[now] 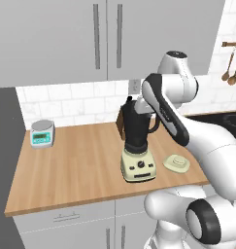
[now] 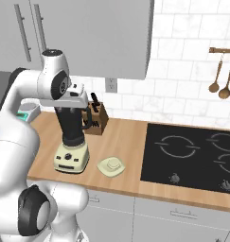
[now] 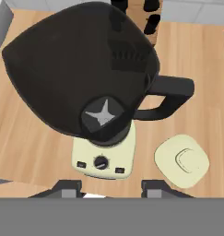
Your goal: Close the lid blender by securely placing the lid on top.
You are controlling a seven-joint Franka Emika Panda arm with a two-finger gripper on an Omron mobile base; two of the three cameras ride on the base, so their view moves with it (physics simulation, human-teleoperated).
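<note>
Cream-yellow lid (image 3: 182, 160) lies flat on the wood table (image 1: 66, 165), knob up, just beside the blender (image 1: 137, 146) base on the side toward the stove (image 2: 192, 151), not touching it. Blender jar is open: hand view looks straight down into it, blade visible at the bottom.

Gripper (image 3: 111, 188) hangs above the jar mouth w/ nothing in it. Fingers (image 3: 67, 189) sit apart w/ a clear gap, empty; only the tips show at the bottom of the hand view.

Risks, as I judge them:
- Hand is over the jar, not over the lid. Coming down from here w/o shifting sideways would knock the jar rim or handle and could tip or shove the blender.
- Lid is thin and flat. Grabbing it by the edge may slip; the central knob looks like the only good purchase, and fingers may need to spread more or less to fit it.
- Lid is close to the base, so one finger could clip the base on the way down.
- Set down off-centre, the lid would sit crooked on the rim, not sealed.

Orientation: blender stands upright, long axis vertical, jar widening upward, handle pointing toward the lid side, dial and buttons facing the robot. Lid is roundish, so no real long axis; its flat face is level w/ the table.
</note>
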